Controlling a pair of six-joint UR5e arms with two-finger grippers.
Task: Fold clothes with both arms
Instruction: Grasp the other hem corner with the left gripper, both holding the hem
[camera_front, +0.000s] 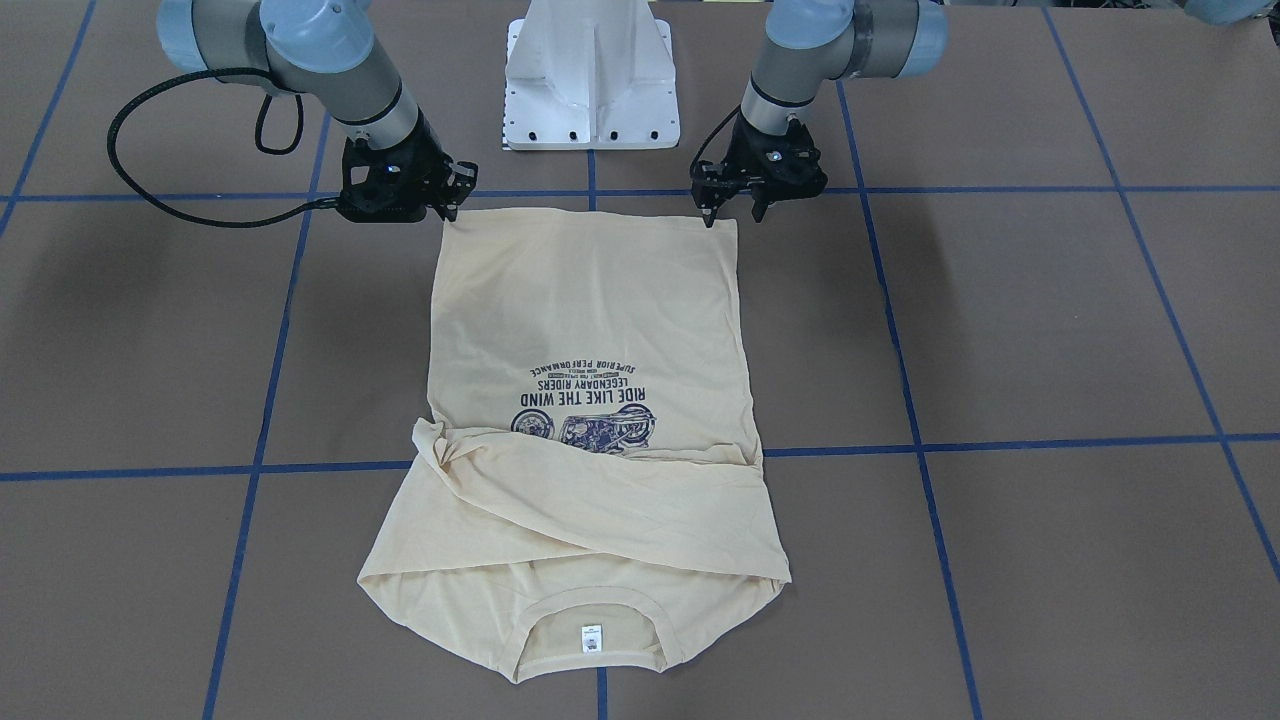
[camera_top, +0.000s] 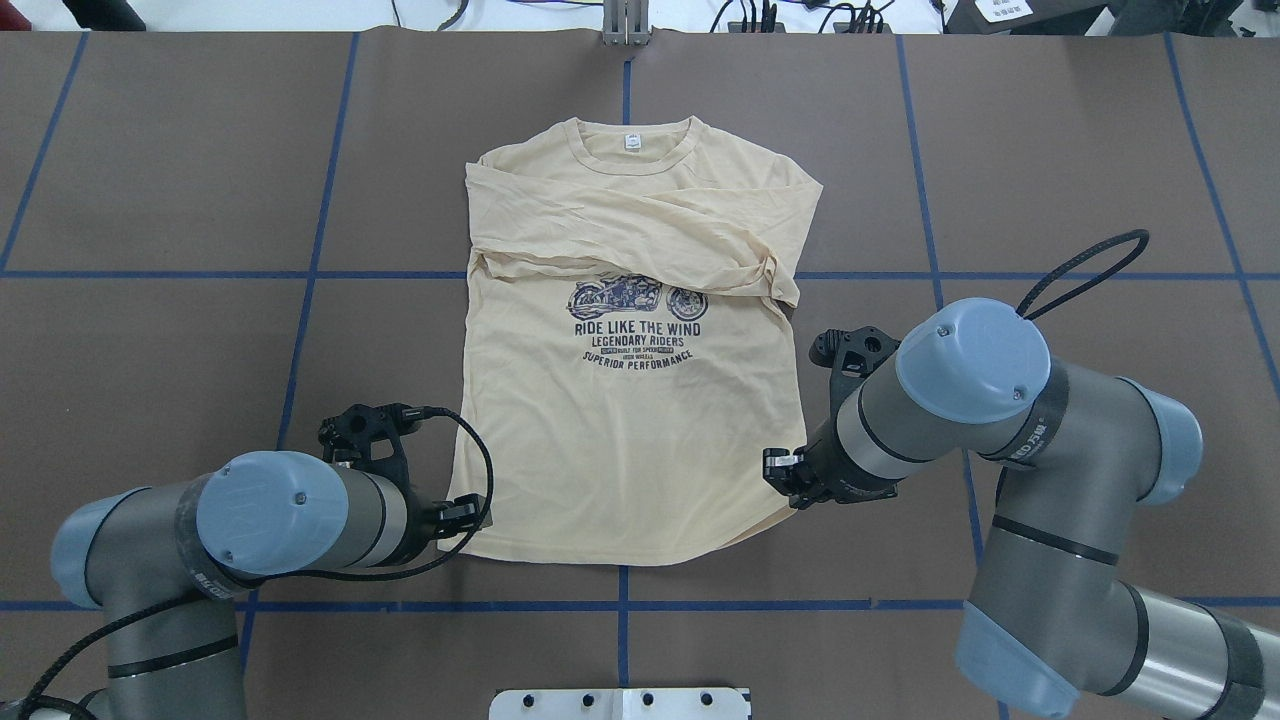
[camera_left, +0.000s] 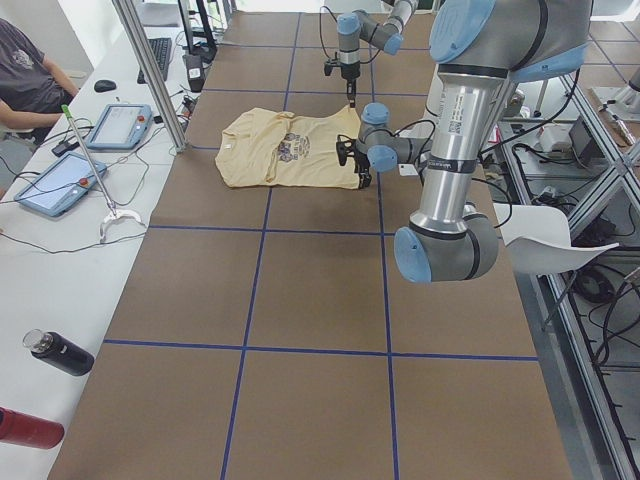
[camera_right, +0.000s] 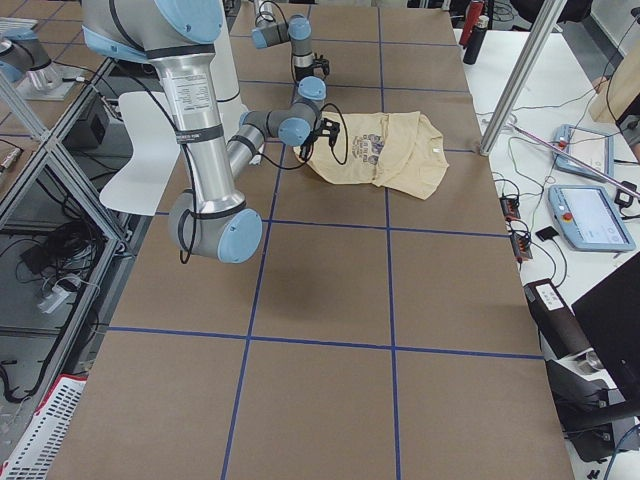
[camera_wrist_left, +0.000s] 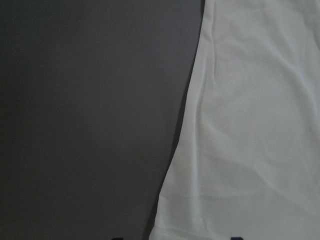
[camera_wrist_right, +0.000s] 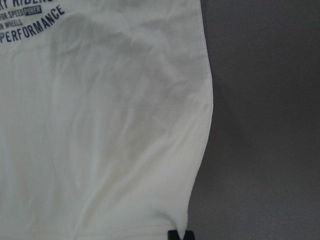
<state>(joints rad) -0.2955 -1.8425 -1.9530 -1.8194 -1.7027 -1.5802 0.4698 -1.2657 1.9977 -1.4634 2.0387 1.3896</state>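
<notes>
The cream-yellow T-shirt (camera_front: 590, 300) (camera_top: 620, 440) lies flat and print up on the brown table (camera_front: 1050, 330), sleeves folded across the chest, collar away from the robot. My left gripper (camera_front: 733, 213) is open at the hem's left corner (camera_top: 465, 515). In the left wrist view the shirt's edge (camera_wrist_left: 250, 125) runs between its spread tips. My right gripper (camera_front: 455, 200) sits at the hem's right corner (camera_top: 785, 485). In the right wrist view its tips (camera_wrist_right: 180, 235) are close together on the shirt's edge (camera_wrist_right: 100, 125), which looks slightly raised there.
The white pedestal base (camera_front: 590, 80) stands behind the hem, between the arms. Blue tape lines (camera_top: 300, 275) cross the table. A side bench with tablets (camera_left: 120, 125) and a seated person (camera_left: 25, 70) lies beyond the collar side. Bottles (camera_left: 60, 352) sit at its near end.
</notes>
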